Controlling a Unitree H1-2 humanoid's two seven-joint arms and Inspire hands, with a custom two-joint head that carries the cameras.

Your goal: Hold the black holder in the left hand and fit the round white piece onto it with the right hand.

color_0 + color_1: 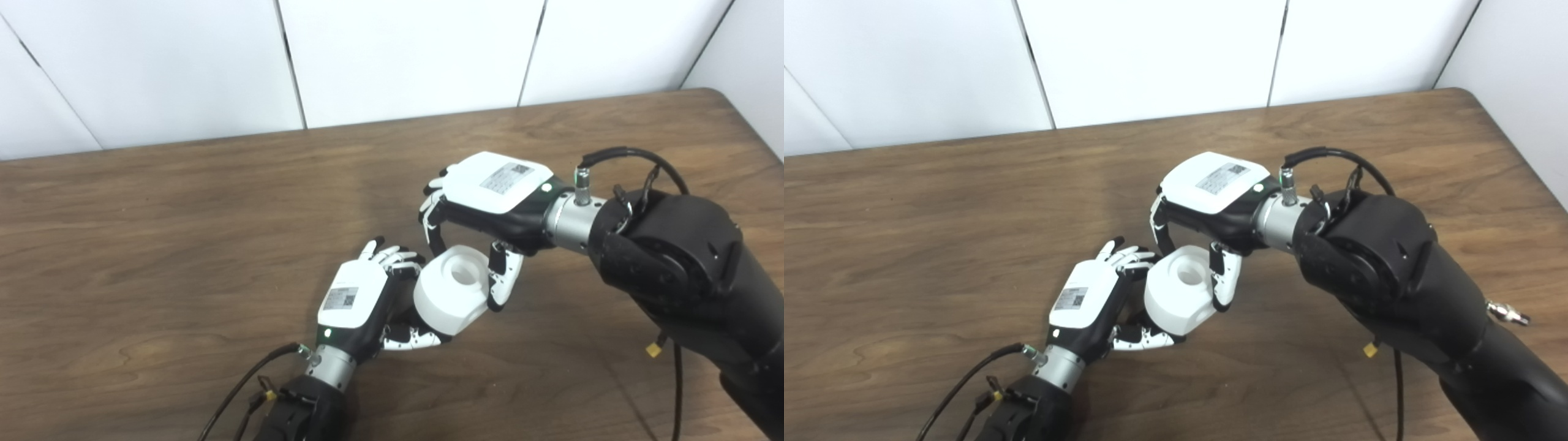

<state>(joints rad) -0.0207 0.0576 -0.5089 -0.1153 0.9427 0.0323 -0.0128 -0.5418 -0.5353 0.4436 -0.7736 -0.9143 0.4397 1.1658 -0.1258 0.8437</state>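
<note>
1. I see the round white plastic piece with a central hole [453,289] above the brown wooden table [153,245].
2. My left hand [361,303] cups its underside, fingers curled.
3. My right hand [490,196] pinches it from above.
4. The holder is hidden.

A grey label with a small square code is showing on the white back cover of the left hand [354,298]; a similar label is showing on the right hand [490,190]. Their print is appearing too small and blurred to be read
</note>
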